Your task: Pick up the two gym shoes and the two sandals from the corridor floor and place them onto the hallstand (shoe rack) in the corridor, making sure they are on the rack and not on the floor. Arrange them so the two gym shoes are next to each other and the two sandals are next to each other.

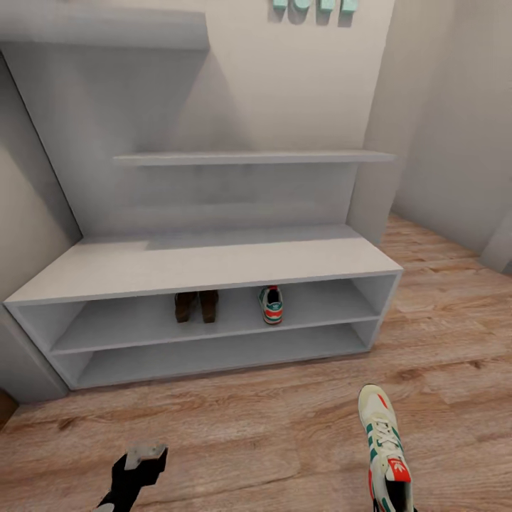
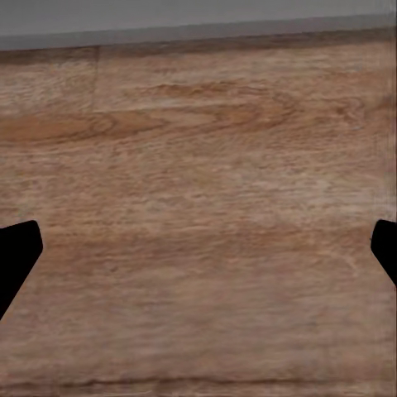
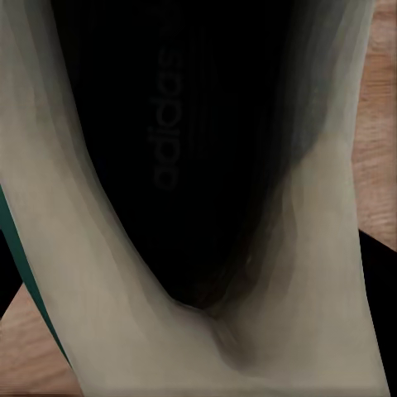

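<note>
Right gripper (image 1: pixel 395 506) clamped on gym shoe (image 1: pixel 384 444) above corridor floor (image 1: pixel 249 434), left gripper (image 1: pixel 144 454) fingers wide apart and empty, second gym shoe (image 1: pixel 271 304) and both sandals (image 1: pixel 197 306) on hallstand (image 1: pixel 206 267) upper shelf.

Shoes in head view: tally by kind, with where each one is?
Sandals: 2, side by side on the rack's upper shelf.
Gym shoes: 2, one on that shelf, apart from the sandals, and one at the lower right over the floor, toe towards the rack.
Total: 4 shoes, 3 on the rack.
</note>
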`<state>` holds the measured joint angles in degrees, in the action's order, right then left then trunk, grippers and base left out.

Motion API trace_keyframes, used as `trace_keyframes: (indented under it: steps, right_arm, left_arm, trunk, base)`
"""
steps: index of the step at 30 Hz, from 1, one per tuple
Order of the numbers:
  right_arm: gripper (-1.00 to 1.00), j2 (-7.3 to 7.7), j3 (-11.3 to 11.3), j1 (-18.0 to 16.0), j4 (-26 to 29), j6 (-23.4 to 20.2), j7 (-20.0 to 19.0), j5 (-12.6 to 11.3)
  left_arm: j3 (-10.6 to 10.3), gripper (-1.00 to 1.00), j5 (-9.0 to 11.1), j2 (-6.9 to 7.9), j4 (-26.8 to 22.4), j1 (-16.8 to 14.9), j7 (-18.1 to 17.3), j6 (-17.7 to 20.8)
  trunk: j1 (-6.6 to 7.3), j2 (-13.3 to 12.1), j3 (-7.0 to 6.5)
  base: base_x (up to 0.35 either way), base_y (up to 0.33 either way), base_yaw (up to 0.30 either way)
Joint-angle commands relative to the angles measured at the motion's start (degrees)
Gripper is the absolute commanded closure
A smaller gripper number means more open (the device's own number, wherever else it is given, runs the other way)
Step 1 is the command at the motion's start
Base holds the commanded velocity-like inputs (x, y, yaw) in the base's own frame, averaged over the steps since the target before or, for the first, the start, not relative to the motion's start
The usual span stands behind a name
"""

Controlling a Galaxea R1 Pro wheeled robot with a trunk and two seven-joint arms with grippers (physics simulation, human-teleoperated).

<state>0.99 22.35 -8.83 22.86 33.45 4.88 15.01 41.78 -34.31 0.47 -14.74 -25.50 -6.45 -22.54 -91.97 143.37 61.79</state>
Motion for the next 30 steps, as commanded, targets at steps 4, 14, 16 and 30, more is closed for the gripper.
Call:
trace_keyframes:
  steps: [4,14,16,30]
  right_arm:
    - [1.0,-0.02,0.1,0.0,-0.1,0.1,0.1,0.7]
    - [1.0,-0.14,-1.9,-0.1,0.2,-1.6,0.0,0.9]
    - [1.0,-0.17,-3.7,-0.2,0.3,-4.6,0.0,0.8]
    - [1.0,-0.69,-12.8,-11.9,8.6,-33.8,0.0,0.5]
  left_arm:
    - [0.6,-1.0,-0.1,1.13,0.1,4.1,-4.1,-5.1]
    - [0.6,-1.0,0.1,2.5,0.9,10.2,-7.6,-11.8]
    - [0.6,-1.0,0.1,2.51,1.0,10.5,-7.6,-12.1]
    - [0.6,-1.0,0.2,2.69,1.0,12.0,-10.7,-15.5]
  trunk:
    - [0.02,0.0,0.04]
    - [0.02,0.0,0.04]
    - [0.02,0.0,0.04]
    - [0.02,0.0,0.04]
  base:
    - [-0.01,0.0,0.0]
    - [-0.001,0.0,0.0]
    - [0.0,0.0,0.0]
    - [0.0,0.0,0.0]
